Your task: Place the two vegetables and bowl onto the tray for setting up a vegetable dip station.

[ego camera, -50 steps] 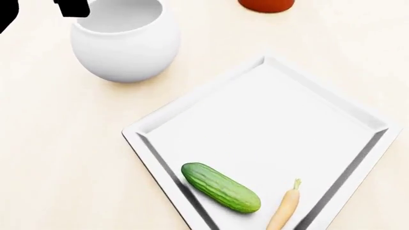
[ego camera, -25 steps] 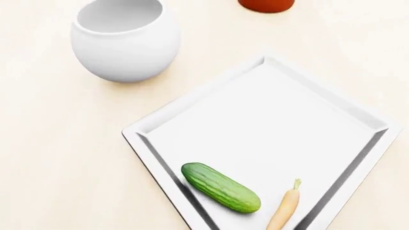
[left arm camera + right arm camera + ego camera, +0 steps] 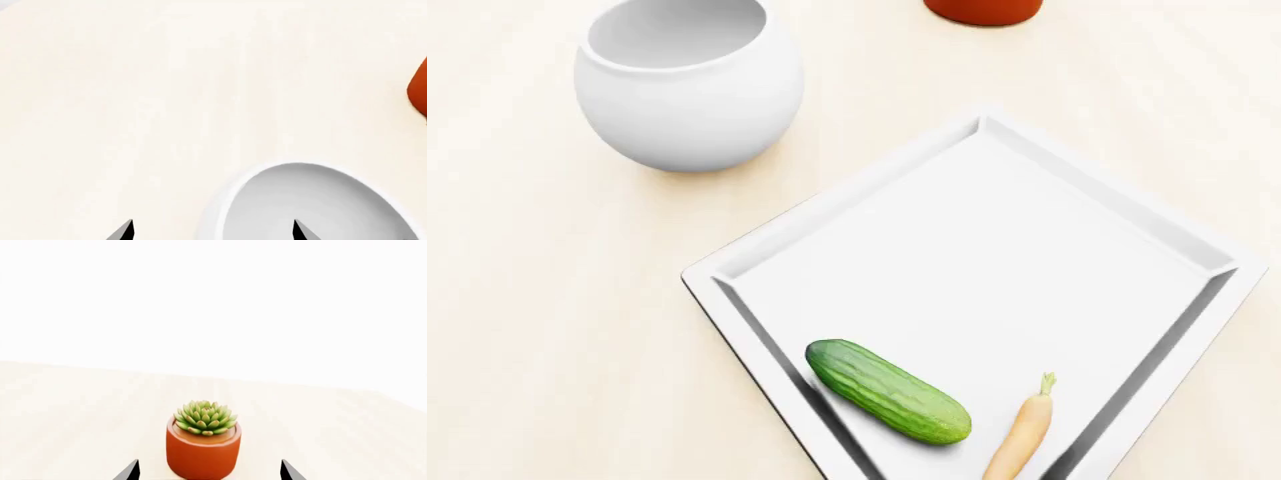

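The white tray point(image 3: 961, 250) lies turned like a diamond on the pale table. On its near part rest the dark-green cucumber point(image 3: 888, 392) and, to its right, the pale-orange carrot point(image 3: 1024, 432). The round white bowl point(image 3: 687, 85) stands upright on the table, off the tray at the far left. Neither gripper shows in the head view. In the left wrist view my left gripper point(image 3: 212, 232) is open above the bowl point(image 3: 320, 200), its rim passing between the two tips. My right gripper point(image 3: 209, 472) is open, holding nothing.
A terracotta pot point(image 3: 984, 10) stands at the far edge of the head view, beyond the tray. The right wrist view shows that pot point(image 3: 203, 452) with its green succulent point(image 3: 205, 417) just ahead of the open fingers. The pot's edge point(image 3: 420, 92) also shows beyond the bowl.
A black part of the left arm that hung over the bowl's far left rim a second ago has left the head view. Bowl, tray and vegetables have not moved.
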Controlling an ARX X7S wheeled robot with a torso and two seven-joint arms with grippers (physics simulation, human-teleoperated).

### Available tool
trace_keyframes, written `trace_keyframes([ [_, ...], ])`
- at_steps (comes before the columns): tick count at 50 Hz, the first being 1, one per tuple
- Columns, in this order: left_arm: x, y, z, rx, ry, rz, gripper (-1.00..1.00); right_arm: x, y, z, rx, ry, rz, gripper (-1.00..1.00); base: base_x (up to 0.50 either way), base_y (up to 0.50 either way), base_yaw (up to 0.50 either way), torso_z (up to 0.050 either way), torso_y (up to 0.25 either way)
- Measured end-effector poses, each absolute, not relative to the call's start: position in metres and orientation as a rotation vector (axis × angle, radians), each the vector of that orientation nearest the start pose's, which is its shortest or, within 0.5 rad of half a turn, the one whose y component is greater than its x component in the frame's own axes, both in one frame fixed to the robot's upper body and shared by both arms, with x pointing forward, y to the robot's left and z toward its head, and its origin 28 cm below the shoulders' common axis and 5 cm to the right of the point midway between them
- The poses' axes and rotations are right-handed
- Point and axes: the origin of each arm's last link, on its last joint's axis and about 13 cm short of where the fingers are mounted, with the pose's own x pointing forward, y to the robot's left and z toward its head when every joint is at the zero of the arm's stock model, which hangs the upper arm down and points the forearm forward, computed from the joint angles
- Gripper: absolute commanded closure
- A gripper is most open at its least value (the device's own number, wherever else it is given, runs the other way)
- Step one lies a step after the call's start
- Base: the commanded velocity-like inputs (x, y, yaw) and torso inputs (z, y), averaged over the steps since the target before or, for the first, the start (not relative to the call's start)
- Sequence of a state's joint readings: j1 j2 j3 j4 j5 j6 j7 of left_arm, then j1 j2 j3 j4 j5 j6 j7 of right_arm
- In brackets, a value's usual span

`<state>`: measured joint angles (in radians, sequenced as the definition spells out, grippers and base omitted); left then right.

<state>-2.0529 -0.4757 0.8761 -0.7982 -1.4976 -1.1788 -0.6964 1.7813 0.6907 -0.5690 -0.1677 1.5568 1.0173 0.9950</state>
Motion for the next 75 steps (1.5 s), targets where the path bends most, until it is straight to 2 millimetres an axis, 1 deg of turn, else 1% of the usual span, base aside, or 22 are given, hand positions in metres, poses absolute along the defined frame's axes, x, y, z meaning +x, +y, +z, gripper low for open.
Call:
trace_keyframes([
  [13, 0.334, 0.265, 0.453, -0.115, 0.407, 0.165, -1.0, 0.235, -0.124, 0.43, -0.099, -0.318, -0.05, -1.0, 0.0, 0.0, 0.0, 0.0, 0.0],
  [25, 0.34, 0.264, 0.449, -0.172, 0.478, 0.17, -1.0, 0.236, -0.124, 0.429, -0.102, -0.312, -0.053, -1.0, 0.0, 0.0, 0.0, 0.0, 0.0],
  [47, 0.352, 0.263, 0.428, -0.233, 0.563, 0.203, -1.0, 0.237, -0.124, 0.427, -0.101, -0.304, -0.054, -1.0, 0.0, 0.0, 0.0, 0.0, 0.0],
  [72, 0.363, 0.258, 0.412, -0.27, 0.602, 0.226, -1.0, 0.238, -0.123, 0.426, -0.098, -0.302, -0.052, -1.0, 0.0, 0.0, 0.0, 0.0, 0.0],
  [73, 0.363, 0.258, 0.411, -0.271, 0.603, 0.227, 1.0, 0.238, -0.123, 0.426, -0.098, -0.303, -0.052, -1.0, 0.0, 0.0, 0.0, 0.0, 0.0],
  [75, 0.364, 0.258, 0.41, -0.274, 0.606, 0.228, 1.0, 0.238, -0.123, 0.426, -0.098, -0.303, -0.052, -1.0, 0.0, 0.0, 0.0, 0.0, 0.0],
])
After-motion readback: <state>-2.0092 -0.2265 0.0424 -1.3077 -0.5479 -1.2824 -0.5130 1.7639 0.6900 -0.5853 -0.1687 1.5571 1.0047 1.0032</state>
